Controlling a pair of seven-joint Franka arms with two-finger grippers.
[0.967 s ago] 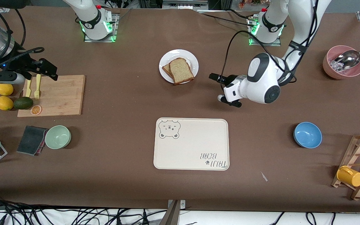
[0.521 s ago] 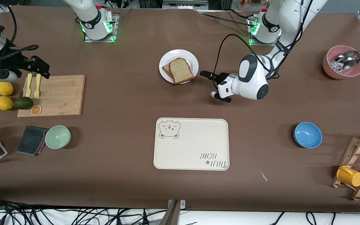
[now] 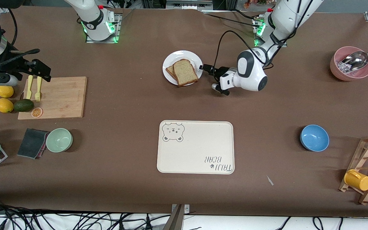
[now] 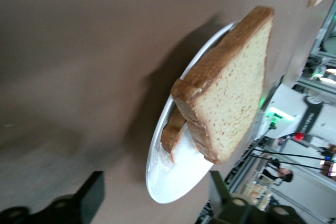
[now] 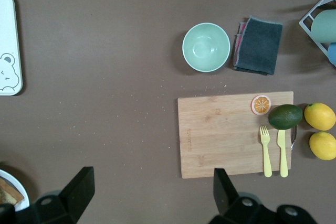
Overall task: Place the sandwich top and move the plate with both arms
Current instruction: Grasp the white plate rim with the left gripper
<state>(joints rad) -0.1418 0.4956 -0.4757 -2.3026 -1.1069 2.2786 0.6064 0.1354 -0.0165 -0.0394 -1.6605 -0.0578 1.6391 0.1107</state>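
Observation:
The sandwich top [image 3: 185, 72], a light tan speckled slice, lies on a darker slice [image 3: 170, 71] on the white plate [image 3: 194, 57]. My left gripper [image 3: 204, 67] is low at the plate's rim on the side toward the left arm's end of the table. In the left wrist view the plate [image 4: 178, 182] rim reaches in between the parted fingers of the left gripper [image 4: 155, 199], which do not touch it; the bread [image 4: 236, 93] fills the view above. My right gripper [image 3: 42, 72] hovers open and holds nothing over the edge of the cutting board [image 3: 59, 97]; the right wrist view shows the gripper [image 5: 151, 192] over bare table.
A cream bear-print tray [image 3: 195, 147] lies nearer the camera than the plate. The board carries yellow cutlery [image 3: 34, 88], with lemons [image 3: 4, 98] and an avocado [image 3: 23, 105] beside it. A green bowl [image 3: 59, 140], blue bowl [image 3: 314, 137], pink bowl with scoop [image 3: 350, 64] and mug rack [image 3: 366, 174] stand around.
The left arm has swung in toward the plate, bringing its gripper from beside the plate to the rim. The right gripper has shifted slightly over the board's edge.

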